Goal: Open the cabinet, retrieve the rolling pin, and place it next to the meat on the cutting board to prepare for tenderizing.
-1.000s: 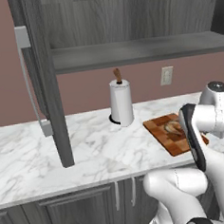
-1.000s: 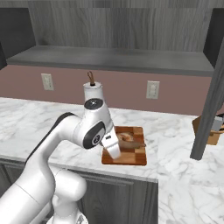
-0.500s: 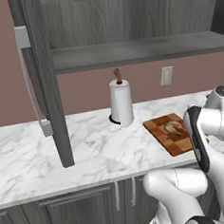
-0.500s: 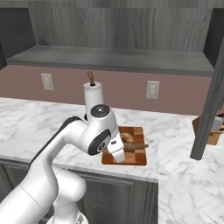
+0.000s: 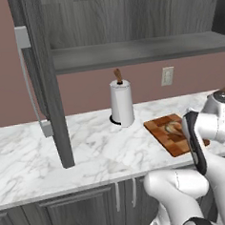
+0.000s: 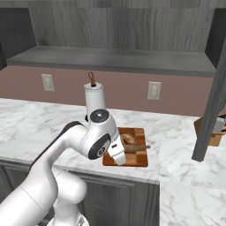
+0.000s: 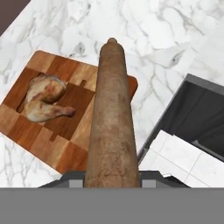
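Gripper (image 6: 120,155) clamped on the rolling pin (image 7: 112,118), which runs straight out ahead of the fingers above the cutting board (image 7: 48,131). Below it and off to one side, the meat (image 7: 43,98) lies on the board. The pin seems to hang just clear of the wood, though contact is hard to judge. Above, the cabinet (image 5: 127,32) stands open.
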